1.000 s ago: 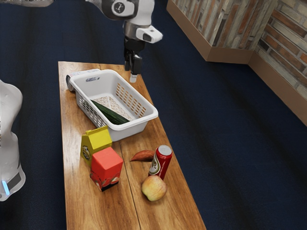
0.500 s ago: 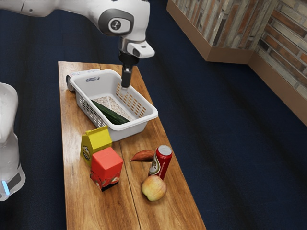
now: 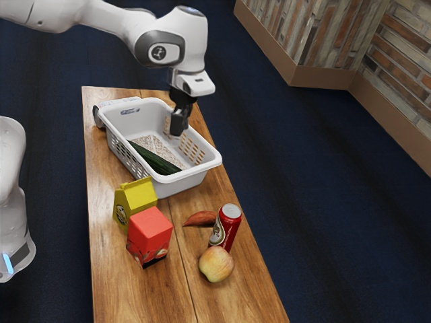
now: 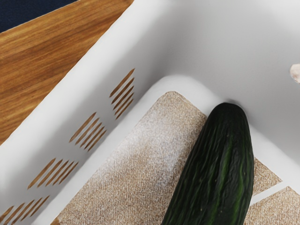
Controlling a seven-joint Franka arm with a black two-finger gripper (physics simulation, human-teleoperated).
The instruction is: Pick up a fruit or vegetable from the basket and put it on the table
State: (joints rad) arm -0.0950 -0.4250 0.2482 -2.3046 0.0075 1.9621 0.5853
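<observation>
Whether my jaws [image 3: 176,131] were released or clenched, I could not tell from the exterior view. They hung pointing down over the basket [image 3: 188,184], probably so that I could reach inside from above without touching the rim. The cucumber [image 3: 155,159] lay lengthwise in the basket, beside them and lower, and I judged it was the piece to lift. On the tabletop [image 3: 128,289] stood a can [image 3: 229,227], between the sweet potato [image 3: 201,219] and the apple [image 3: 216,264]; these were already outside, so they needed no move.

In the wrist view, the cucumber rested on the bottom [image 4: 136,159] with one end close to a wall. For this reason, I thought, a grip across its middle would be safer.
</observation>
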